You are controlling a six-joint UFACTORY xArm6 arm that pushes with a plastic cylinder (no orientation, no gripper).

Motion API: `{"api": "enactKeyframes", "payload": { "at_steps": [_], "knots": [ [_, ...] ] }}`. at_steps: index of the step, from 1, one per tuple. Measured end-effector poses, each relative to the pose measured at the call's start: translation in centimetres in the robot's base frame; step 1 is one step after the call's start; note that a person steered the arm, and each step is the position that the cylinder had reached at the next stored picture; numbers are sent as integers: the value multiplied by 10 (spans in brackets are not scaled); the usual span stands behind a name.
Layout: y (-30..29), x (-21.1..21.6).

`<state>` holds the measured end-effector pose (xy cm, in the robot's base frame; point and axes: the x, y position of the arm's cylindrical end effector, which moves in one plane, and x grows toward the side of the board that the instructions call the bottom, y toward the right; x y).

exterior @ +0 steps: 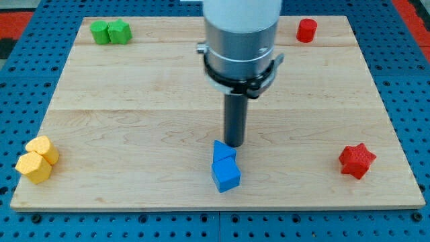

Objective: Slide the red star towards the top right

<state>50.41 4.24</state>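
Observation:
The red star [357, 160] lies near the board's right edge, toward the view's bottom right. My tip [233, 144] is at the middle of the board, far to the left of the star. It stands just above and touching or nearly touching a blue triangular block [224, 152], which sits against a blue cube [226, 175] below it.
A red cylinder [306, 30] stands at the top right. Two green blocks [111, 31] sit together at the top left. Two yellow blocks [37, 159] sit together at the left edge. The wooden board [134, 114] rests on a blue pegboard.

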Motion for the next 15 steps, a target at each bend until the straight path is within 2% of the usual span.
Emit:
{"api": "enactKeyframes", "payload": {
  "at_steps": [1, 3, 4, 6, 7, 8, 10, 12, 15],
  "knots": [
    [67, 12],
    [87, 91],
    [147, 95],
    [194, 29],
    [194, -6],
    [183, -15],
    [153, 4],
    [139, -43],
    [90, -74]
  ]
}}
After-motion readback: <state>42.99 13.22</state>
